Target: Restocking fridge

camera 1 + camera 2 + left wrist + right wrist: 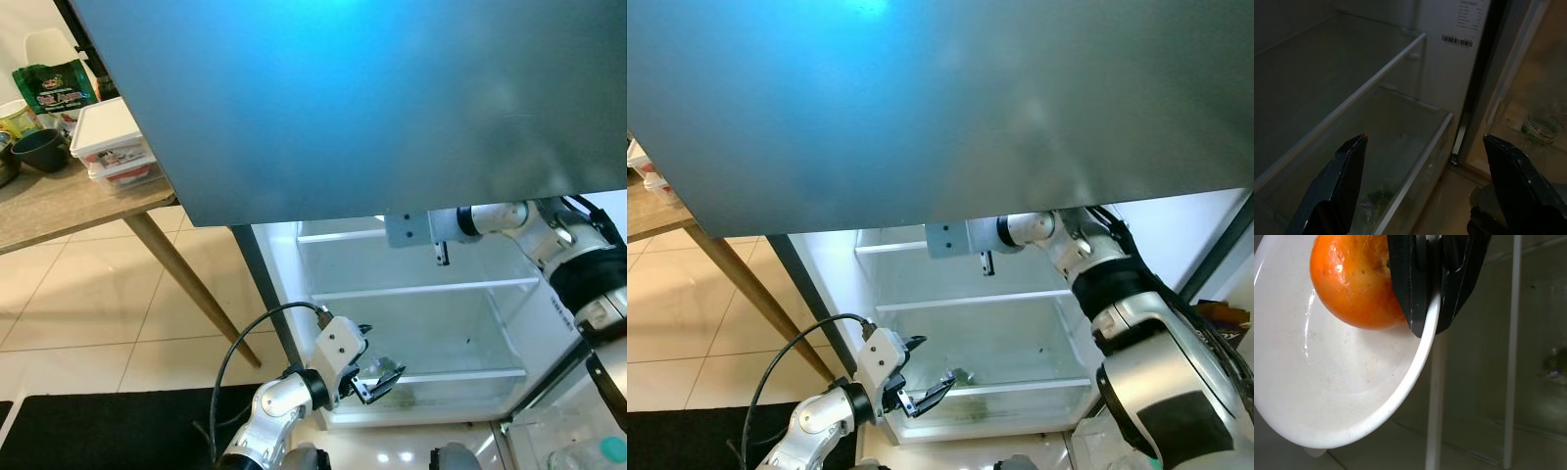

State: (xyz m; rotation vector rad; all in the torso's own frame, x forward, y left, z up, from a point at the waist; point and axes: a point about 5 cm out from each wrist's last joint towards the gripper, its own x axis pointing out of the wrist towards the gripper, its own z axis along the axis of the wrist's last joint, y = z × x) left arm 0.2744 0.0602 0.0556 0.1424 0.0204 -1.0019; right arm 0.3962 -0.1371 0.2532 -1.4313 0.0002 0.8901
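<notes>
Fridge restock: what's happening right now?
The right end effector is shut on the rim of a white bowl with an orange in it, held inside the open fridge near an upper shelf. The left end effector hovers open, low by the bottom drawer, holding nothing.

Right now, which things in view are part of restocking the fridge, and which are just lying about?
Part of the job:
- white bowl, pinched at its rim by the right gripper
- orange in the bowl
- fridge shelf
- left gripper, open

Lying about:
- wooden table
- white box
- green packet
</notes>
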